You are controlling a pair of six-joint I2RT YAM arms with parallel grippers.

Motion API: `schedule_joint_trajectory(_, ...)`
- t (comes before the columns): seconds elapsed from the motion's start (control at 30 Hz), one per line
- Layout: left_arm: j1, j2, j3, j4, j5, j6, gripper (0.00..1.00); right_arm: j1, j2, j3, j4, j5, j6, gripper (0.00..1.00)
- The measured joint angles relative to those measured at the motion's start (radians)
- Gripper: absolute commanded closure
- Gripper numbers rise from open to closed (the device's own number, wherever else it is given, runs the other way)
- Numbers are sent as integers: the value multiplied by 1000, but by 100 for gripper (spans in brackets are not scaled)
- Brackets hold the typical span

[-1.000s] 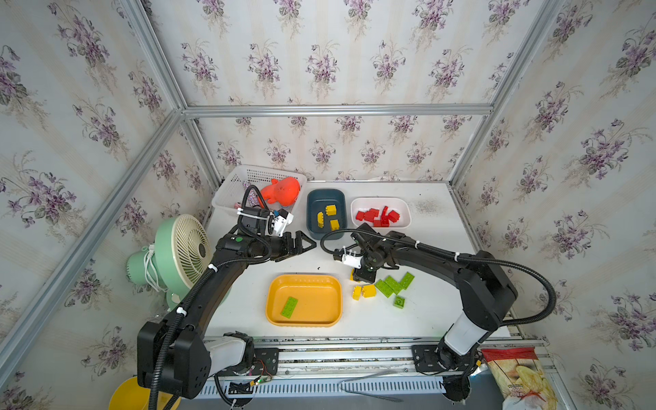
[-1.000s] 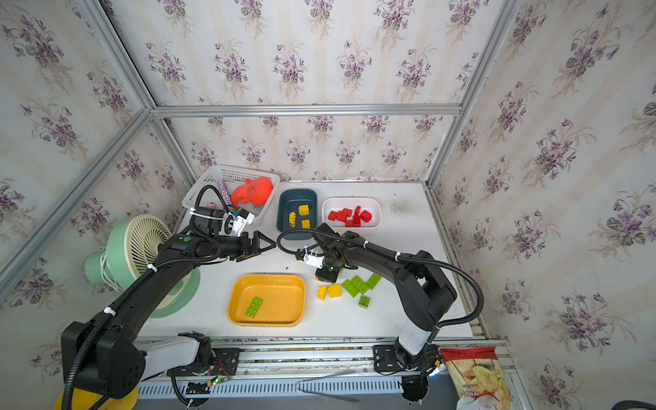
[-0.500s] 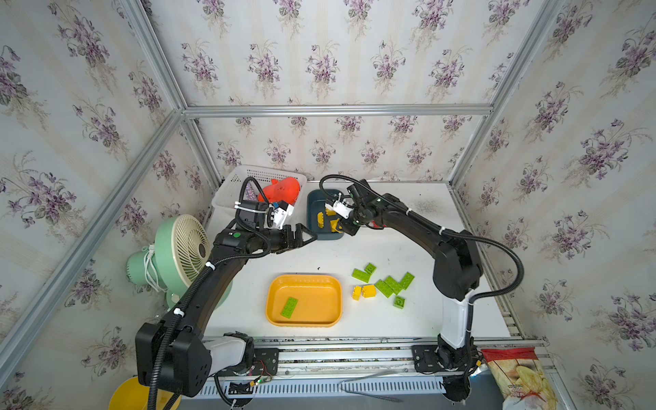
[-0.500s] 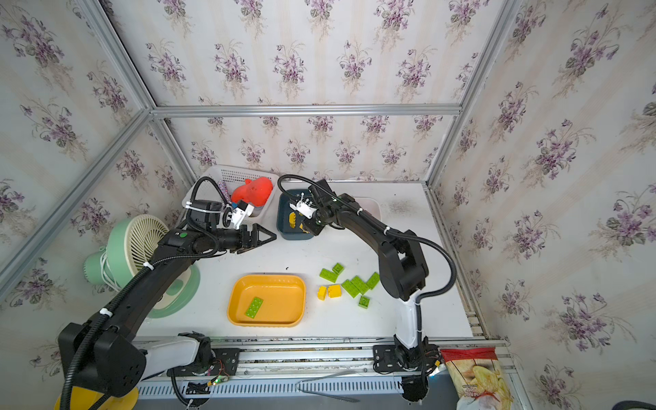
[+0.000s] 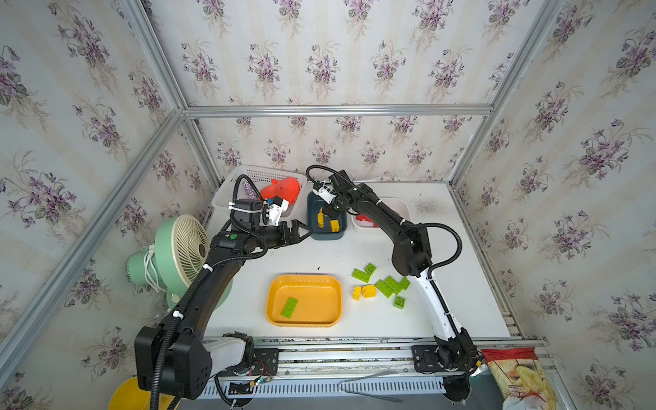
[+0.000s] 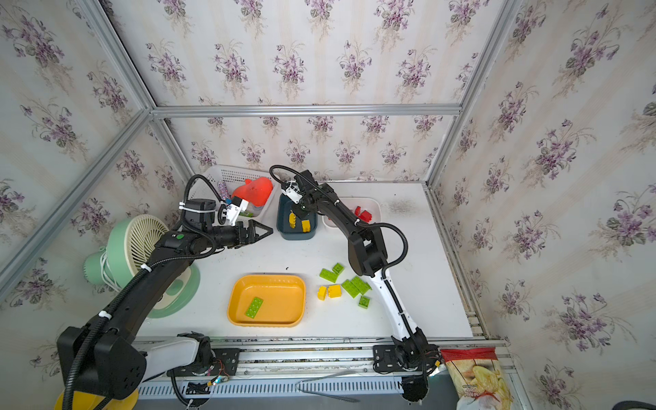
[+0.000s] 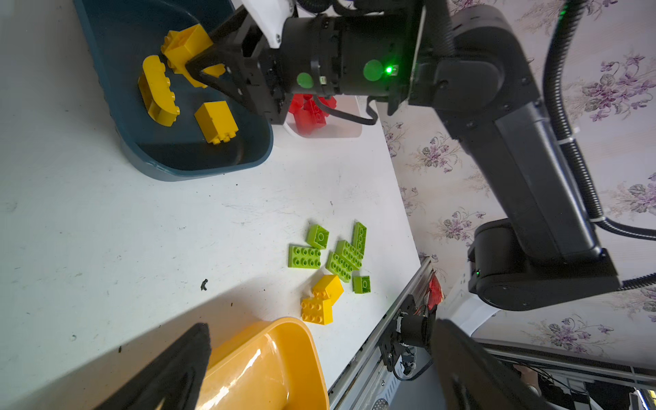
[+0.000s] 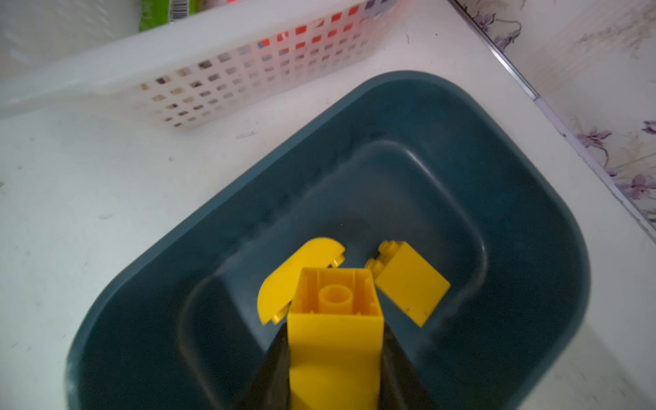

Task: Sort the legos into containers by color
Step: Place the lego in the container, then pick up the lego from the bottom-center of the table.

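1. Right hand (image 8: 335, 349) has swung from the loose pile (image 5: 385, 285) to above the teal tray (image 8: 532, 248), clenched on a yellow brick (image 8: 335, 301), apparently not yet touching down.
2. Left hand (image 5: 303, 229) released, empty, just beside that tray.
3. Drop-off looks next; pile waits on the tabletop (image 5: 319, 255).

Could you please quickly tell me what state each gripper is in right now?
Left gripper: open, holding nothing.
Right gripper: closed on a yellow lego brick, over the dark teal tray.

Orange toy (image 5: 284, 188) lies in the white lattice basket (image 5: 255, 175), near a green fan (image 5: 177, 245).
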Motion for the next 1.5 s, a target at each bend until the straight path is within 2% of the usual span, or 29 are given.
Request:
schedule_joint_trajectory(0.1,8,0,-10,5,6,0,1,1,26,10,-49,14,14,51)
schedule_joint_trajectory(0.2,13,0,-17,5,12,0,1,0,20,18,-66,20,14,44)
schedule_joint_trajectory(0.33,18,0,-24,6,23,0,1,-2,-19,14,-96,31,14,38)
schedule_joint_trajectory(0.47,25,0,-33,12,34,1,1,-6,-139,-74,-104,30,5,37)
schedule_joint_trajectory(0.57,29,0,-39,15,37,3,1,-20,-292,-221,-92,-8,-6,36)
schedule_joint_trajectory(0.77,35,0,-58,15,38,3,1,-47,-635,-679,-28,-55,40,33)
schedule_joint_trajectory(0.97,35,8,-63,16,45,3,1,-32,-889,-1015,-21,-69,294,34)
schedule_joint_trajectory(1.03,35,21,-63,16,49,3,1,16,-970,-1114,-28,-50,417,27)
schedule_joint_trajectory(1.1,35,37,-60,15,53,3,1,71,-1028,-1181,-34,-45,524,25)
schedule_joint_trajectory(1.27,36,85,-29,16,63,3,1,148,-1100,-1276,-62,45,807,26)
schedule_joint_trajectory(1.37,36,113,-9,16,69,0,1,192,-1110,-1288,-94,87,951,30)
schedule_joint_trajectory(1.5,36,125,8,14,79,-11,1,257,-1100,-1302,-130,154,1149,31)
